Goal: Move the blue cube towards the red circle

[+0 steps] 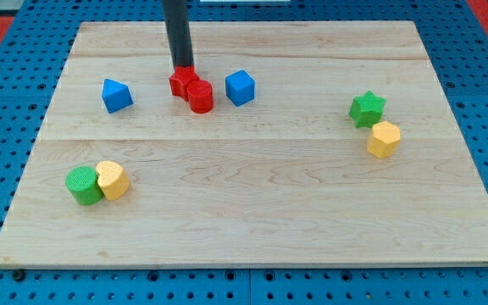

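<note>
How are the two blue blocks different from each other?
The blue block on the view's left stands alone, while the blue cube sits close beside the red circle. The left one shows a slanted, wedge-like face; the cube looks boxier. My tip is nearer the cube. Both are blue and similar in size.

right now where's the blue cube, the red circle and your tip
blue cube [239,87], camera view, point on its front face
red circle [200,97], camera view, point on its flat top
my tip [182,68], camera view, point on the rod's very end, touching the red block behind the red circle
</note>
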